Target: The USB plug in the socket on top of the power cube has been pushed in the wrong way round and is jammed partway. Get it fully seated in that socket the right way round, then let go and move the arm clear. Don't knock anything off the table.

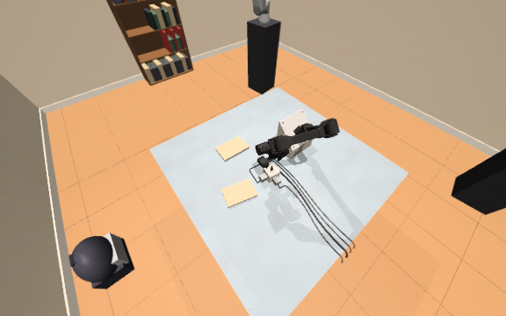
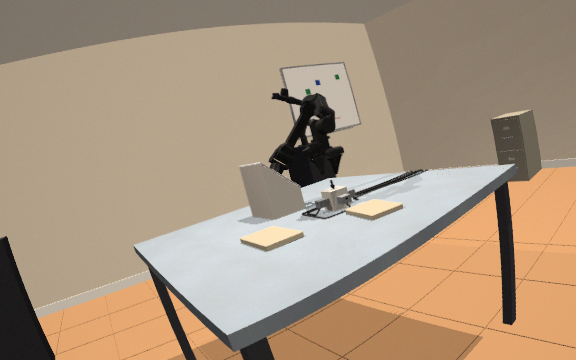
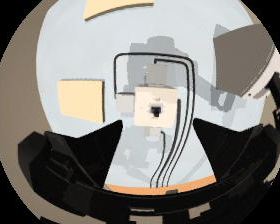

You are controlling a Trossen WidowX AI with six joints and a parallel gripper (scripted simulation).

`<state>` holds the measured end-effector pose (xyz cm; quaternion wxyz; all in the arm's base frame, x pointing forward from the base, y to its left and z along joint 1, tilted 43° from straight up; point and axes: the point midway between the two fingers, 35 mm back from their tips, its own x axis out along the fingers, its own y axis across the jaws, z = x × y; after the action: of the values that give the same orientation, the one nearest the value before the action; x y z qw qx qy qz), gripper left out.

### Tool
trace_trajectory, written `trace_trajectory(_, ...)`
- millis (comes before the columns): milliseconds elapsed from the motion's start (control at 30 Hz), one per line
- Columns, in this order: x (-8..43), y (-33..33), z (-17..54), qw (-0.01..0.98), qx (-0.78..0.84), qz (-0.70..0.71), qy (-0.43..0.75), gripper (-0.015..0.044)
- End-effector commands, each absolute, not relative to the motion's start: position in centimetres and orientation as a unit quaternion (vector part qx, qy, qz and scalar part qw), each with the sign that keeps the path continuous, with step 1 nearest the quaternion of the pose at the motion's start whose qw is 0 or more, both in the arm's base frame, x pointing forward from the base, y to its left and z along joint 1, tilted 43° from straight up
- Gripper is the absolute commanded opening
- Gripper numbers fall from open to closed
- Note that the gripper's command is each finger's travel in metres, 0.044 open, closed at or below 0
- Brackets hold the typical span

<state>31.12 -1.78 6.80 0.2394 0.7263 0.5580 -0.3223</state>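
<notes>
The arm [image 1: 306,135] [image 2: 295,130] rises from its pale wedge-shaped stand [image 1: 285,124] [image 2: 273,195] [image 3: 236,60], bends sharply at a high elbow and reaches back over the counter [image 1: 200,162] [image 2: 208,265] [image 3: 51,60] toward the power cube [image 1: 276,175] [image 2: 335,200] [image 3: 143,120]. Its wrist is folded so that the pincer [image 1: 263,155] [image 2: 325,154] [image 3: 159,123] points downward, well above the cube. The pincer is wide open with nothing between its fingers, one black finger on each side of the wrist view.

The USB plug [image 1: 271,168] [image 2: 332,184] [image 3: 156,111] stands upright in the socket on top of the cube, a small dark piece jutting above the pale top face. The pincer is apart from it. In the wrist view the plug appears roughly midway across the opening, slightly beyond the fingertips. Which way round it sits is too small to tell.

Grey plugs [image 3: 156,73] are at the cube's sides, and black cables [image 1: 310,202] [image 2: 388,184] [image 3: 192,100] run from there along the counter. One cream pad [image 1: 239,193] [image 2: 374,208] [image 3: 81,100] lies flat near the cube; the other pad [image 1: 232,148] [image 2: 271,237] [image 3: 118,6] lies farther from it.
</notes>
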Motion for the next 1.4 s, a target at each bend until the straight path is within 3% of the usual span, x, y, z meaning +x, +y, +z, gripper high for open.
trace_trajectory(0,31.2,-1.6,6.6,0.245,0.725,-0.321,0.558,0.0440)
trace_trajectory(1100,31.6,0.0,4.7,0.244,0.725,-0.321,0.559,0.0440)
trace_trajectory(1367,31.8,-0.1,4.9,0.249,0.724,-0.319,0.558,0.0230)
